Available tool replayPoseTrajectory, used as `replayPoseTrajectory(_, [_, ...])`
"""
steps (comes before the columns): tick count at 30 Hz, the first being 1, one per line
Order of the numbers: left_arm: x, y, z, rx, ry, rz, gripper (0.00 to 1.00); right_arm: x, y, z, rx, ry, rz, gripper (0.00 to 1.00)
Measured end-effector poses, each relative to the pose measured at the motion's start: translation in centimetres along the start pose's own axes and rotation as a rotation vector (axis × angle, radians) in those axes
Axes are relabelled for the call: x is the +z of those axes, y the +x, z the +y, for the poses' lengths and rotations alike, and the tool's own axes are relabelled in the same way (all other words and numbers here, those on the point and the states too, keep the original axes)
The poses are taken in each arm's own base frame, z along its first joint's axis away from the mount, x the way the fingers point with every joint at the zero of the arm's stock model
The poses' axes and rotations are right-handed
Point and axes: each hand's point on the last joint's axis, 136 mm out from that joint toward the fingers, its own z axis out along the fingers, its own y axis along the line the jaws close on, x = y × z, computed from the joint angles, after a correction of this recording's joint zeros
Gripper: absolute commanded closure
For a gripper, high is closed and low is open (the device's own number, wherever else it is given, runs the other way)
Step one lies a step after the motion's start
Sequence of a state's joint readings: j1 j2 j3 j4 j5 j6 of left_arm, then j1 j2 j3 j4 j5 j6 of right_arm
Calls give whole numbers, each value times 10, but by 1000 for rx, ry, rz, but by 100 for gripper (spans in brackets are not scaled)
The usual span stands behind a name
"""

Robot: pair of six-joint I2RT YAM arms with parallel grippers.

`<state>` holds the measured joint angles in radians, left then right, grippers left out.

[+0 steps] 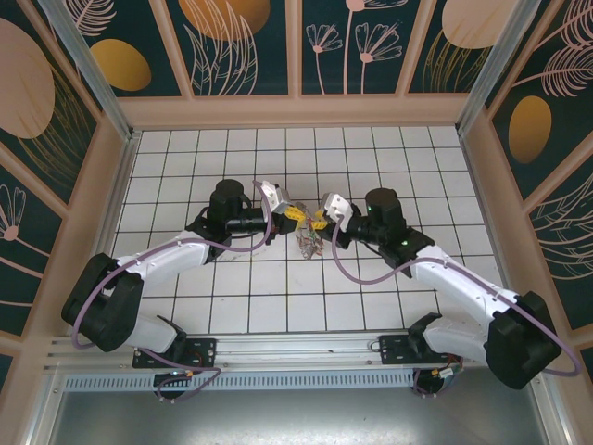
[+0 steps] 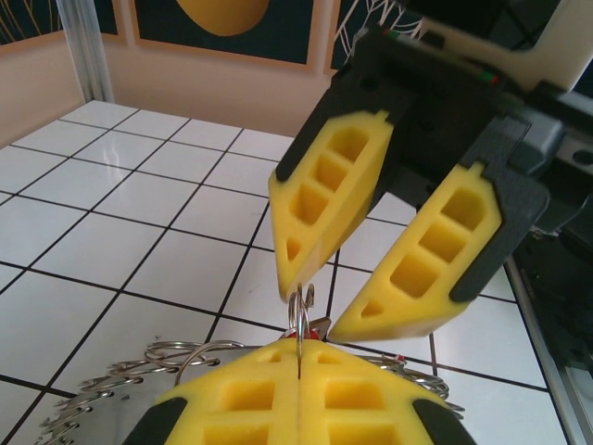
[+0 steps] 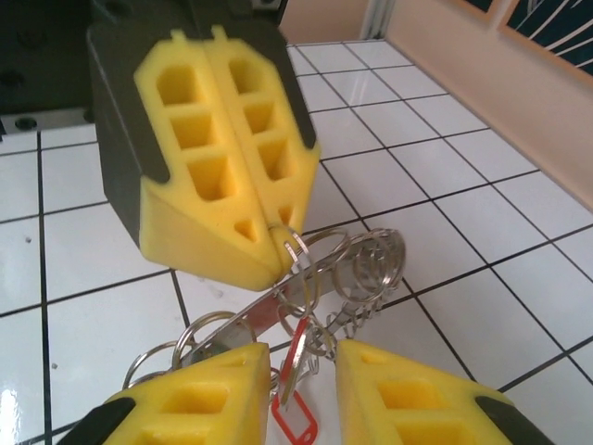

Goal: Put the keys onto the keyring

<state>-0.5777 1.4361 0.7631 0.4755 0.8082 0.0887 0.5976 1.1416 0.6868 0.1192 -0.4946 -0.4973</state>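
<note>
- My left gripper [image 3: 278,246] is clamped tight on a small wire loop [image 3: 295,248] at the keyring's [image 3: 250,320] upper rim, holding the keyring tilted.
- My right gripper [image 3: 304,371] stands partly open just below the keyring. A red-tagged key [image 3: 291,366] hangs between its jaws, ungripped.
- I'd pinch the key squarely and avoid twisting the keyring.

Lighting is bright, diffuse and overhead. Soft glare lies on the white tiles [image 3: 93,362] beside the right gripper [image 3: 304,357]. The keyring [image 3: 269,311] just ahead of it glints. The gripper's own fingers [image 3: 195,408], nearest the lens, are blurred. Shadows under it are faint.
</note>
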Motion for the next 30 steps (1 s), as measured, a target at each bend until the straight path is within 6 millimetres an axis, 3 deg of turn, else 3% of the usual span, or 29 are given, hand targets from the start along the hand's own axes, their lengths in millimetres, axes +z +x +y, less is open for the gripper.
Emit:
replayPoseTrajectory(21, [1, 1, -1, 5, 8, 2, 100, 2, -17, -2, -38, -43, -45, 78])
replayPoseTrajectory(26, [1, 2, -1, 5, 8, 3, 100, 5, -13, 0, -29, -62, -37, 83])
replayPoseTrajectory(30, [1, 2, 0, 7, 6, 4, 100, 6, -12, 1, -33, -68, -36, 92])
